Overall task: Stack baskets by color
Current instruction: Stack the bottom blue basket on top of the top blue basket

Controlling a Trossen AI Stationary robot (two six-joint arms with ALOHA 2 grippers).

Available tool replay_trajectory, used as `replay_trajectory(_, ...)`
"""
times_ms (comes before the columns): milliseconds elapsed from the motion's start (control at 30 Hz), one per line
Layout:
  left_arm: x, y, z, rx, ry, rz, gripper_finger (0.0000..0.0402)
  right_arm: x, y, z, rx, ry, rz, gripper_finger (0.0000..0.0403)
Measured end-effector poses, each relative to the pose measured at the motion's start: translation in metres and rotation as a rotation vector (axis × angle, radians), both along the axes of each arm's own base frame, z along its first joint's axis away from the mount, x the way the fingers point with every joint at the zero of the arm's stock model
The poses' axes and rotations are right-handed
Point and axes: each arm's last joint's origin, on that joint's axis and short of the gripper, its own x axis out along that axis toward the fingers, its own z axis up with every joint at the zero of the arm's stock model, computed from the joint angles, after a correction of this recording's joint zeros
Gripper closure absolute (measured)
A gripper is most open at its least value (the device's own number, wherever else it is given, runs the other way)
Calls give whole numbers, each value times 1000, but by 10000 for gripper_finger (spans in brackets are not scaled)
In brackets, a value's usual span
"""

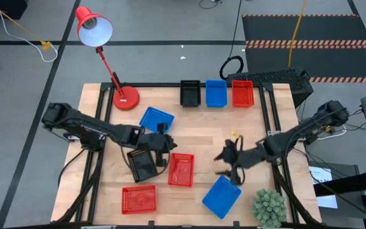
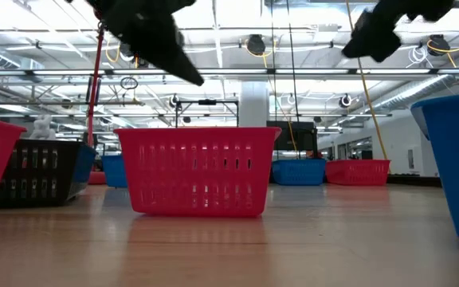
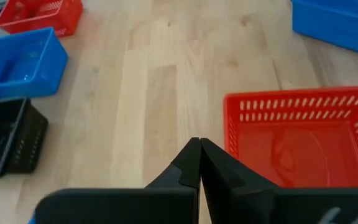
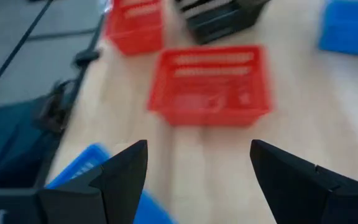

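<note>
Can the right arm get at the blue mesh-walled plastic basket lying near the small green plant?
Probably yes. The right gripper hangs open just above and beside the blue mesh-walled plastic basket, with nothing between them; the small green plant sits off to the side, and the left gripper, shut, is over by the red basket.

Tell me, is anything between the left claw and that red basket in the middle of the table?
Nothing visible. The left claw, shut and empty, hangs just beside the middle red basket, with only bare table between them. The black basket sits on its other side.
</note>
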Motion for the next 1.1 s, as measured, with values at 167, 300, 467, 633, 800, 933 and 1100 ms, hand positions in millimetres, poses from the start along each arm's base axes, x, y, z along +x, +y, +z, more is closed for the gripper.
replay_trajectory(167, -11, -12, -11, -10, -25, 31, 386, 16, 40, 11, 33, 14, 67, 127)
replay_trajectory(300, -16, -27, -17, -44, -45, 18, 385, 22, 67, 13, 49, 79, 56, 127)
replay_trajectory(467, -23, -46, -20, -43, -74, 10, 385, 28, 93, 12, 66, 161, -15, 127)
replay_trajectory(633, -26, -57, -18, -82, -104, -2, 385, 32, 116, 8, 112, 198, -29, 127)
replay_trajectory(800, -28, -66, -16, -111, -127, -16, 385, 36, 136, 1, 173, 226, -61, 127)
replay_trajectory(933, -29, -70, -16, -150, -130, -2, 385, 39, 153, -12, 238, 246, -96, 127)
replay_trajectory(1100, -33, -77, -16, -171, -131, -8, 385, 38, 167, -37, 227, 296, -112, 135)
